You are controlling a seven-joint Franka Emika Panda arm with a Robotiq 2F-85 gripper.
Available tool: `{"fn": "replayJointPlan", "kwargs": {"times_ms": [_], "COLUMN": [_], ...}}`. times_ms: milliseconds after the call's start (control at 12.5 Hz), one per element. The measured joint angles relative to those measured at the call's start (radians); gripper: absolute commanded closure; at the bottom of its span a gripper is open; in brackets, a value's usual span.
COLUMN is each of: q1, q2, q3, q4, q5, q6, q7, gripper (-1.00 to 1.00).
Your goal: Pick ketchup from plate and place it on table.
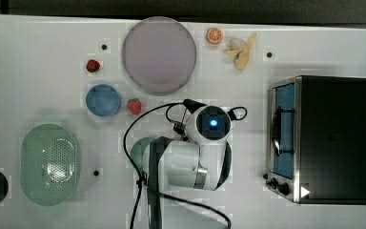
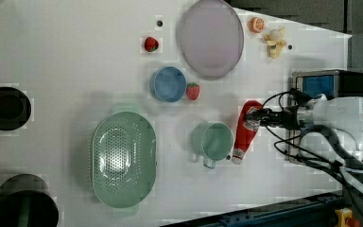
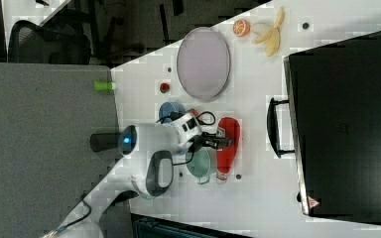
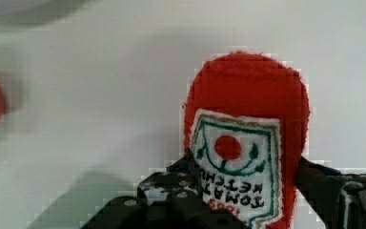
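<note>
Two dark fingers of the claw [image 4: 238, 200] pinch the ketchup [image 4: 248, 143] at its labelled middle, one finger on each side of the soft red bottle. In the left view the ketchup [image 2: 246, 130] is held over the desk [image 2: 66, 56], cap end pointing toward the left view's bottom, with the claw [image 2: 260, 116] reaching in from the left view's right. The bottle hangs above the white surface, not resting on it.

Just beside the bottle, on the left view's left, stands a pale green mug [image 2: 212, 142]. Further off are a small blue dish [image 2: 168, 84] with a strawberry [image 2: 193, 91] touching or nearly touching its rim, and a green perforated bowl [image 2: 123, 158]. The plate [image 2: 211, 38] sits well apart, near the left view's top, and looks bare. A black oven [image 1: 329, 138] fills the top view's right.

Judging from this, the carry is nearly finished. Doing the release well likely means settling the bottle fully onto the desk first, then spreading the fingers and lifting straight away, so the mug is not nudged.
</note>
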Motion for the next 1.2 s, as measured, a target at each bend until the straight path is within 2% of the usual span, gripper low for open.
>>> {"fn": "replayJointPlan", "kwargs": {"times_ms": [240, 320, 560, 880, 1200], "q1": [0.001, 0.004, 0.007, 0.007, 0.008], "q2": [0.066, 0.079, 0.067, -0.016, -0.206], "q3": [0.000, -0.001, 0.000, 0.012, 0.013], "q4": [-0.014, -0.012, -0.010, 0.029, 0.143], "q5": [-0.016, -0.016, -0.016, -0.006, -0.012], "q6": [0.074, 0.098, 0.134, 0.077, -0.217], "q7": [0.000, 0.000, 0.000, 0.028, 0.209], "gripper": [-0.25, -0.34, -0.98, -1.00, -1.00]}}
